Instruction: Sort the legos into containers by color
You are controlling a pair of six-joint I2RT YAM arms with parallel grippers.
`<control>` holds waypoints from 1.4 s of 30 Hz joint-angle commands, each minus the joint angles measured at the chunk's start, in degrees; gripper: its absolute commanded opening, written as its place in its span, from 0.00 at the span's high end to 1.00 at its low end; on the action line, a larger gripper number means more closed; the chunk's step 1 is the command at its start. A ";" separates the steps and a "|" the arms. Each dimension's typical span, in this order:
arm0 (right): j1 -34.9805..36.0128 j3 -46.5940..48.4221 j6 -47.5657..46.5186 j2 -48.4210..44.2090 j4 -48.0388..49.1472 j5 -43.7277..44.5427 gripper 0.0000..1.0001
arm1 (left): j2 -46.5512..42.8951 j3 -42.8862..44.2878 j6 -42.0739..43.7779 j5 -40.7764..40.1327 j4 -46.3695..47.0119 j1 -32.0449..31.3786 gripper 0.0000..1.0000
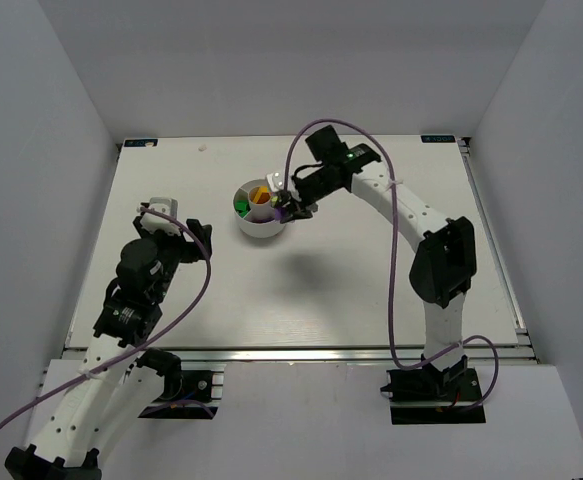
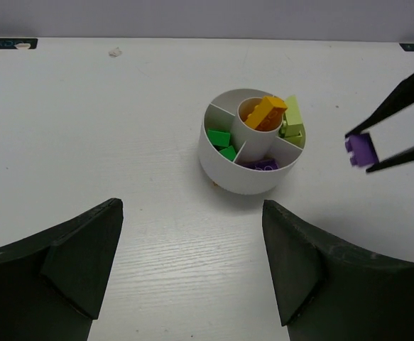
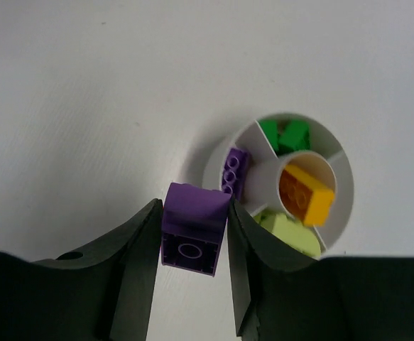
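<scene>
The round white dish point(image 1: 261, 225) stands mid-table. It shows in the left wrist view point(image 2: 228, 174) and the right wrist view point(image 3: 214, 167). Its central well holds a yellow-orange brick point(image 3: 307, 193). Its wedges hold dark green bricks point(image 3: 285, 135), lime green bricks point(image 3: 292, 234) and a purple brick point(image 3: 235, 170). My right gripper point(image 3: 192, 238) is shut on another purple brick point(image 3: 191, 226), held above the table just beside the dish's rim; it also shows in the left wrist view point(image 2: 361, 150). My left gripper point(image 2: 192, 270) is open and empty, off to the dish's left in the top view point(image 1: 196, 240).
White walls enclose the table on three sides. A small white scrap point(image 2: 114, 51) lies near the far edge. The right arm point(image 1: 411, 215) reaches over the table from the right.
</scene>
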 commanded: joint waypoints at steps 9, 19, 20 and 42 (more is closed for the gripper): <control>8.25 9.86 -19.54 8.80 -8.77 -2.54 1.00 | -1.67 -0.78 0.72 -3.75 1.74 0.26 0.12; 7.82 9.51 -6.46 9.95 6.35 -4.20 1.00 | -1.49 -0.78 0.72 -1.82 2.09 0.26 0.11; 7.82 9.07 -4.09 9.95 11.16 -4.21 1.00 | -1.49 -0.78 0.63 -1.73 2.09 0.26 0.11; 3.60 10.66 9.38 15.58 20.87 -7.29 1.00 | -2.11 -1.04 0.72 -0.85 2.45 0.26 0.11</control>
